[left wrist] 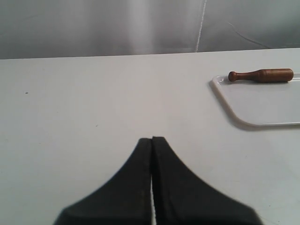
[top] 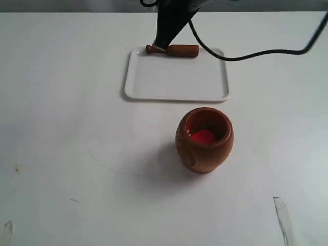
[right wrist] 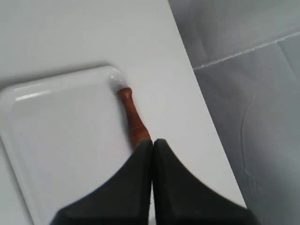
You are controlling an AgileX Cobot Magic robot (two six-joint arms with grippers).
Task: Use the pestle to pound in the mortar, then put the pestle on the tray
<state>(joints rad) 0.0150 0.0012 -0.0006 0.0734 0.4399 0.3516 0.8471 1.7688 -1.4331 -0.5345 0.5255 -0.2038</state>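
While the pestle (top: pixel 172 50) lies flat on the white tray (top: pixel 174 84), along the rim farthest from the mortar (top: pixel 202 156), the right gripper (top: pixel 162 46) is seen over its narrow neck.
The right gripper's jaws are pressed together with no gap, and the pestle's knob end shows beyond the tips; contact with the wood cannot be told. The left gripper (left wrist: pixel 152 138) is likewise closed tight, nothing held, above the bare white table (top: pixel 61 128). The mortar is stood upright near the tray, apart from it, a red item (top: pixel 204 136) inside.
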